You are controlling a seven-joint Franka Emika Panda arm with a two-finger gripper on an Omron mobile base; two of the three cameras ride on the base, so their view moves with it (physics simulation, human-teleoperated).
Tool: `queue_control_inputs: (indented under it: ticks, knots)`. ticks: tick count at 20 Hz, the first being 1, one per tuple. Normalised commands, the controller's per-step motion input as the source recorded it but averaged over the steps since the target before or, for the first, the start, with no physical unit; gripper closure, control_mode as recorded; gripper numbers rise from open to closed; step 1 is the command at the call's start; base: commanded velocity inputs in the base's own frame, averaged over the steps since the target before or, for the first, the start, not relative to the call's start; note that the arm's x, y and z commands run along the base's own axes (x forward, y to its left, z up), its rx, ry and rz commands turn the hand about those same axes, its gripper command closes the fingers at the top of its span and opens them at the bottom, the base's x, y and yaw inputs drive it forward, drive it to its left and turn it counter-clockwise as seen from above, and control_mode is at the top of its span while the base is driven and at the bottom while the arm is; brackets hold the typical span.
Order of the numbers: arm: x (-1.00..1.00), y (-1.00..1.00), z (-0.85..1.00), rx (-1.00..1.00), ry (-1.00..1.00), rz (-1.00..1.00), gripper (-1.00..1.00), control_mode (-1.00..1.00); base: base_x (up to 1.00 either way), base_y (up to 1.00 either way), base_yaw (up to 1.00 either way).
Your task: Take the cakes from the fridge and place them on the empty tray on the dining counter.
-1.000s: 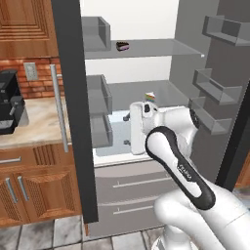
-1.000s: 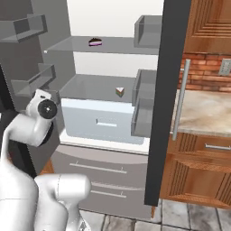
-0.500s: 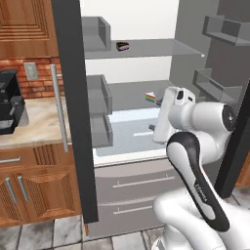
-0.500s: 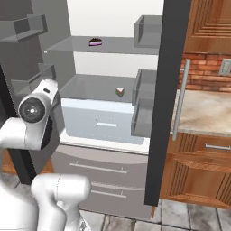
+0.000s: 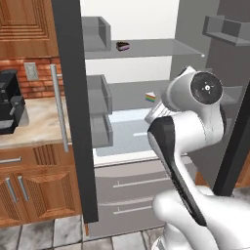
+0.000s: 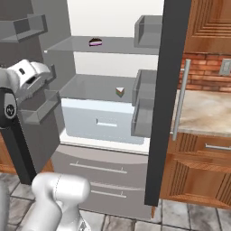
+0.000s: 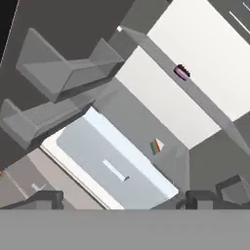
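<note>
While the fridge point(image 6: 113, 113) stands open, both cakes sit inside well ahead of the spread, empty fingers point(image 7: 49, 199): rainbow slice point(image 7: 156, 146) on the middle shelf, dark slice point(image 7: 181, 72) on the upper one; nothing moved yet.

rainbow cake point(image 5: 151, 97) just beside arm, chocolate cake point(image 6: 95, 42) tiny
</note>
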Motion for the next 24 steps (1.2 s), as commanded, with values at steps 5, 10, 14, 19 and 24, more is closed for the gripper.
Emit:
queue_control_inputs:
  ticks: [5,10,14,19,24]
  knots:
    - [-0.71,-0.16,-0.08,0.33,-0.04,-0.59,-1.0,-1.0,0.0,0.0,0.0]
    - [-0.53,-0.57,0.0,0.48,-0.04,-0.23,-1.0,-1.0,0.0,0.0,0.0]
    - [-0.01,-0.43,0.15,0.41,0.0,0.09,-1.0,-1.0,0.0,0.0,0.0]
    - [0.0,-0.23,-0.01,0.27,0.02,0.27,-1.0,-1.0,0.0,0.0,0.0]
    - [0.03,0.0,-0.1,0.01,0.07,0.24,-1.0,-1.0,0.0,0.0,0.0]
